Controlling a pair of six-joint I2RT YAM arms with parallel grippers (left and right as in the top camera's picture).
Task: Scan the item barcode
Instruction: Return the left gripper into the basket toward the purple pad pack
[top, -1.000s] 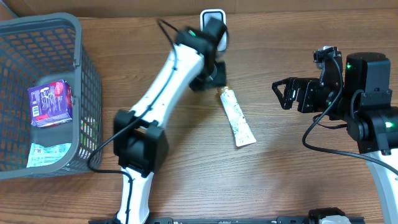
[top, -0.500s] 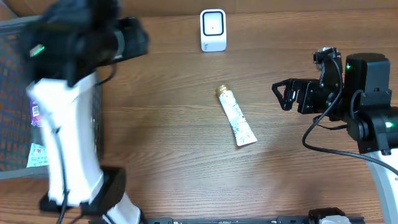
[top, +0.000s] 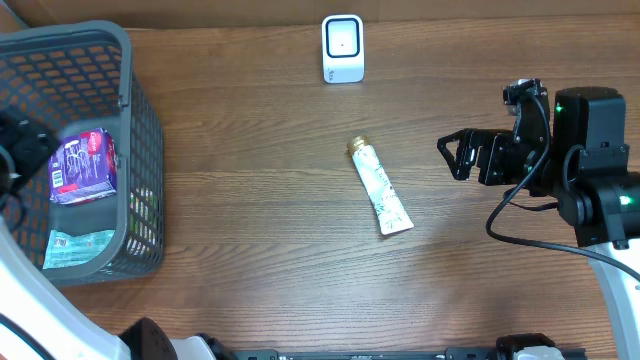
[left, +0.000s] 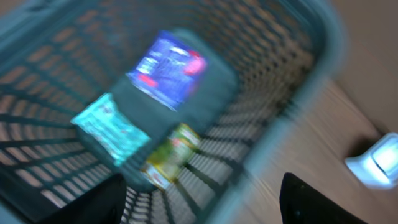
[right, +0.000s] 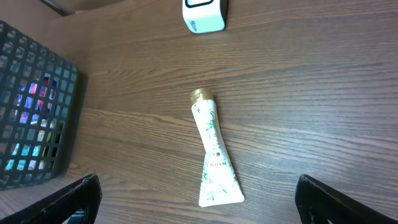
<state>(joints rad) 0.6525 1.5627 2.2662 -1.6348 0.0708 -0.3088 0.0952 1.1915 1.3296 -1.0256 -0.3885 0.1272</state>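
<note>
Tube (top: 380, 188) lies flat, gold cap (top: 357, 146) toward the scanner (top: 342, 48).

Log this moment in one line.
tube flat on table | left fingers open over basket | right fingers open, empty | scanner at far edge

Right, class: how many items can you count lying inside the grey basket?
3. A purple packet lies mid-floor of the basket, a teal packet lies beside it, and a yellow-green item lies by the wall. The wrist view is blurred, so more may be hidden.
</note>
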